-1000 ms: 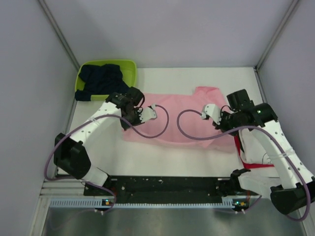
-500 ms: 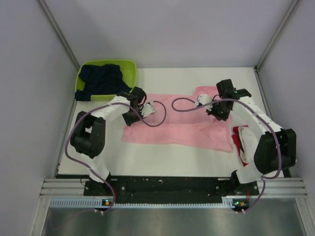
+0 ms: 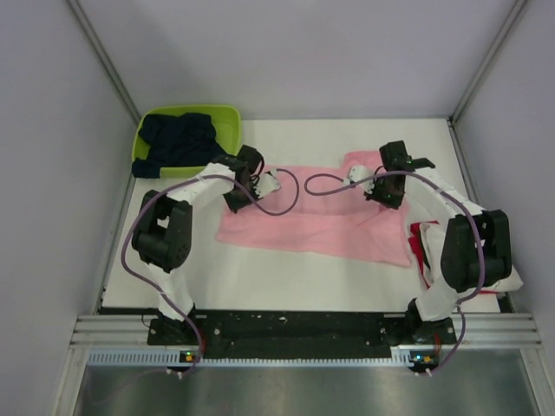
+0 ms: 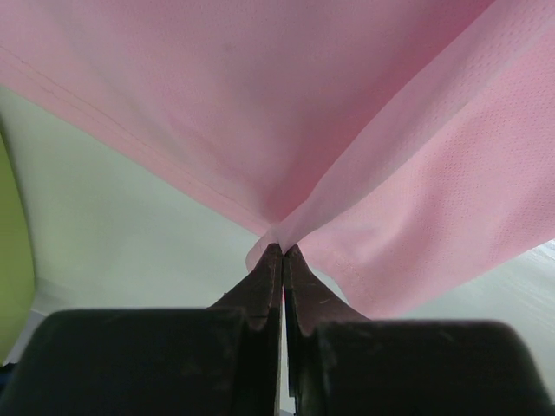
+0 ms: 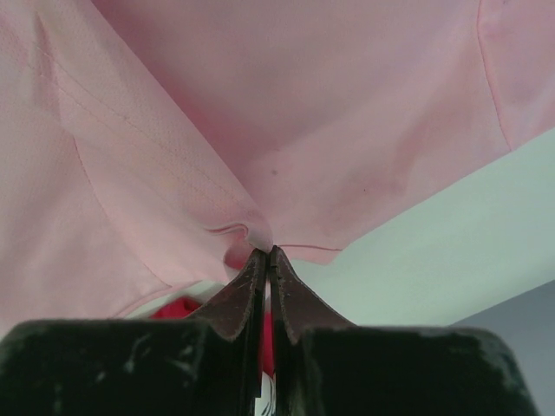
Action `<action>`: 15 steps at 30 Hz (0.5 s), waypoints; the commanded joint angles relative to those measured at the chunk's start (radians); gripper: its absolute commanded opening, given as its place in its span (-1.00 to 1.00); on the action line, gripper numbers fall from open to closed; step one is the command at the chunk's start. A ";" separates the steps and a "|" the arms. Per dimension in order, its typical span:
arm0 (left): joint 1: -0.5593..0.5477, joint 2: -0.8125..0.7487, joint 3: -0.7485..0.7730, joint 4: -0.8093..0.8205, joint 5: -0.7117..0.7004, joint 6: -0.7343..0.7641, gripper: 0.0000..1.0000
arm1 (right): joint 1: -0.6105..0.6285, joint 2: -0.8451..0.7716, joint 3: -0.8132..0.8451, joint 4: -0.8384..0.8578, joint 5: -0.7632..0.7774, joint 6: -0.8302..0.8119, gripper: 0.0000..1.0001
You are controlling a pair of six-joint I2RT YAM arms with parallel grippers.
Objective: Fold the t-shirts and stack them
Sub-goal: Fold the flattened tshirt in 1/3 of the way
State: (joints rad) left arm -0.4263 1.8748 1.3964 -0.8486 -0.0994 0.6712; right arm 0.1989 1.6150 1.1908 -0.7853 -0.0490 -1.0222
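The light pink t-shirt [image 3: 312,227] lies spread across the middle of the table. My left gripper [image 3: 236,201] is shut on the shirt's left edge; the left wrist view shows the closed tips [image 4: 283,250] pinching a fold of pink cloth [image 4: 260,104]. My right gripper [image 3: 388,198] is shut on its right part; the right wrist view shows the tips [image 5: 267,251] pinching pink cloth [image 5: 260,95]. The red t-shirt [image 3: 418,247] and the white t-shirt [image 3: 513,282] lie at the right, partly under my right arm. The navy t-shirt [image 3: 178,143] sits in the basket.
The lime-green basket [image 3: 230,117] stands at the back left corner. Grey walls close in the table on three sides. Purple cables loop from both wrists over the pink shirt. Red cloth [image 5: 178,308] shows below the pinched edge in the right wrist view.
Both arms have stretched away from their bases toward the back of the table, carrying the pinched pink cloth with them. The shirt now lies flatter and a little farther back.
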 commanded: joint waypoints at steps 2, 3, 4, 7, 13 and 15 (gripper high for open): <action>-0.005 0.014 0.033 0.040 -0.028 0.002 -0.77 | -0.015 0.023 0.026 0.052 0.020 -0.001 -1.00; -0.005 0.014 0.033 0.052 -0.045 -0.002 -0.54 | -0.015 0.034 0.029 0.079 0.035 0.016 -1.00; -0.005 0.012 0.035 0.074 -0.080 -0.010 -0.34 | -0.016 0.042 0.035 0.118 0.067 0.054 -0.97; 0.012 -0.032 0.053 0.163 -0.193 -0.024 0.08 | -0.016 0.071 0.130 0.213 0.216 0.293 -0.05; 0.054 -0.265 -0.026 0.134 0.089 0.088 0.12 | -0.016 -0.102 0.196 0.111 0.338 1.014 0.04; 0.044 -0.337 -0.162 0.125 0.186 0.210 0.07 | -0.015 -0.214 0.086 0.087 0.241 1.182 0.00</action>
State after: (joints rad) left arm -0.3698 1.7298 1.3777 -0.7044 -0.1253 0.7132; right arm 0.1894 1.6207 1.3544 -0.6437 0.2291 -0.3336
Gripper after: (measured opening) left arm 0.551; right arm 0.512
